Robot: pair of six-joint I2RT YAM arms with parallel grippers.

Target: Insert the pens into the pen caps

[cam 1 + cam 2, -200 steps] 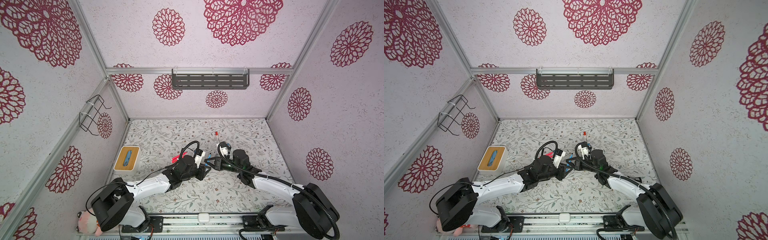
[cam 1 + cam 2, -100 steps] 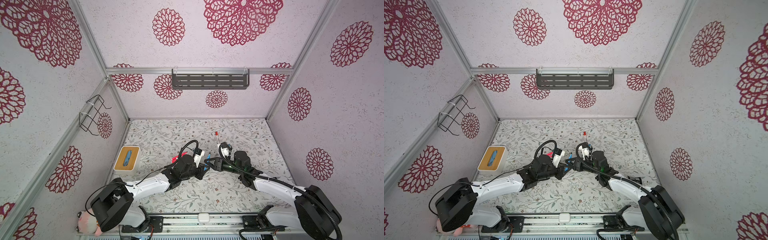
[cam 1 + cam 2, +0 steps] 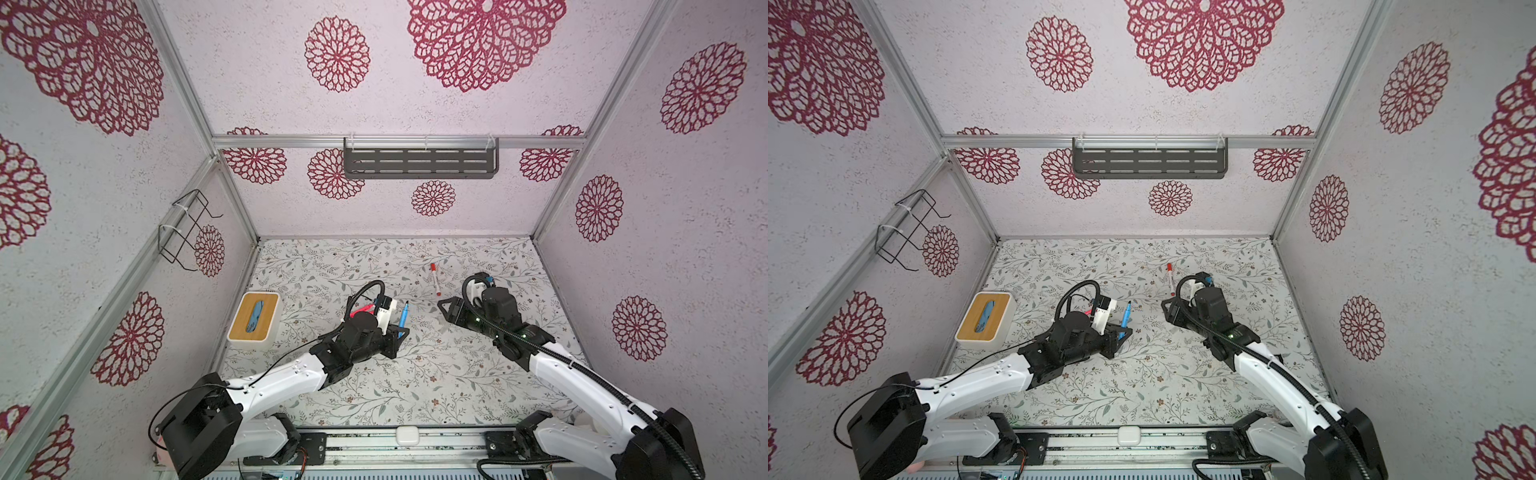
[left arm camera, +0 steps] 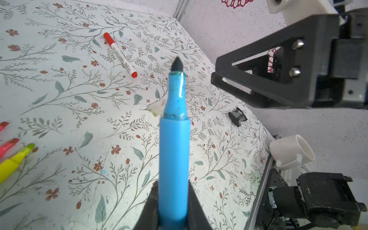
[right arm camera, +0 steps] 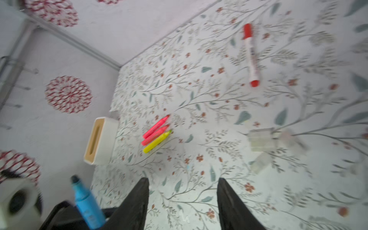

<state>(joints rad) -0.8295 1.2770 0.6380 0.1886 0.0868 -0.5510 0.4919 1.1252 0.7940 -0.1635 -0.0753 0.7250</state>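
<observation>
Floral-print worktop [image 3: 374, 395], flower-papered walls all round. My left fingers [image 4: 148, 209] are clamped on the blue pen [image 4: 174, 143], its bare tip pointing up. My right fingers [image 5: 137, 203] stand apart with nothing between them, clear of that tip. Clear caps [image 5: 259, 139] lie loose on the surface near them. Two pink pens [image 5: 156, 126] and a yellow pen [image 5: 157, 141] lie uncapped side by side. Only the white pen [image 4: 120, 54] looks capped, so I judge most of the job remains
</observation>
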